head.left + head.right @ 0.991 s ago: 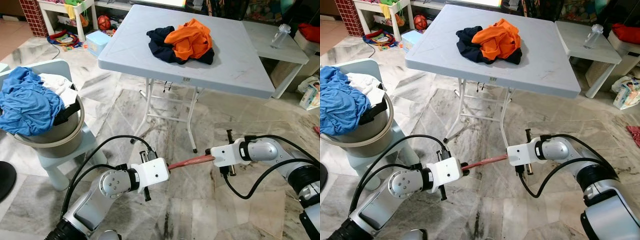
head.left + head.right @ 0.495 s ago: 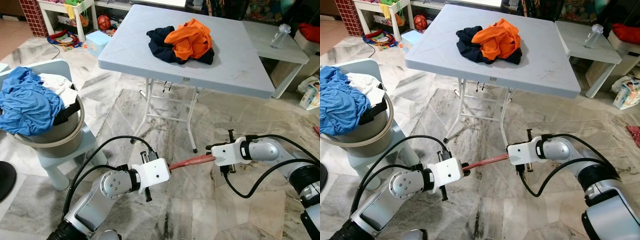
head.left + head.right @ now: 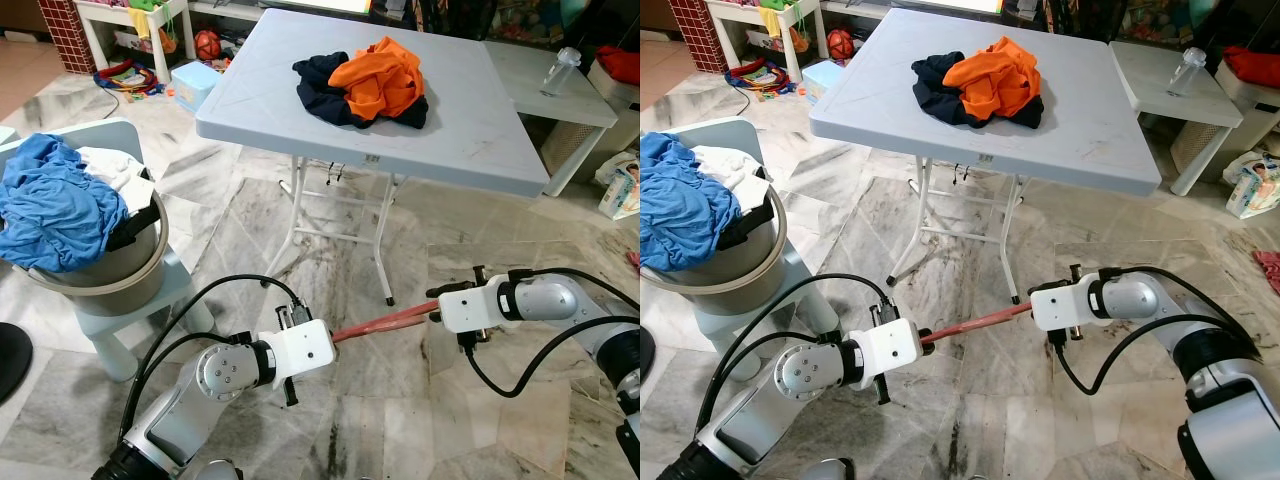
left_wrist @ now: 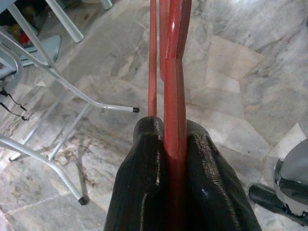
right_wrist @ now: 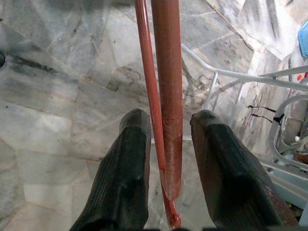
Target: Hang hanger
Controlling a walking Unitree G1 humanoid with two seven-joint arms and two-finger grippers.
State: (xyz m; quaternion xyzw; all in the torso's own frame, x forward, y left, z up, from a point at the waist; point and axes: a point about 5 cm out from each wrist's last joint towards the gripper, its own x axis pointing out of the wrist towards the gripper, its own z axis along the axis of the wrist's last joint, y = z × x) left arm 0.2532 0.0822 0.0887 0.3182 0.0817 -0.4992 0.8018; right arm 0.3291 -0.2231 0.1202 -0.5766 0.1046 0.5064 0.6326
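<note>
Right claw has drawn back rightward along the slim red plastic hanger.
Left claw clamps the hanger's other end; right fingers spread, hanger between them; hanger low above marble floor.

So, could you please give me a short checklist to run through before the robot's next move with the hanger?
1. Left gripper clamped on the red hanger: ok, jaws shut tight on it in the left wrist view.
2. Right gripper holding the hanger: not ok, jaws open, the bar lies between them with gaps on both sides.
3. Hanger off the floor: ok, held in the air between the two arms.
4. Rail or hook to hang it on: cannot tell from these views.
5. Folding table leg clear of the hanger: cannot tell, its foot stands close behind the bar.
6. Garment on the hanger: not ok, bare; the orange garment lies on the table.
</note>
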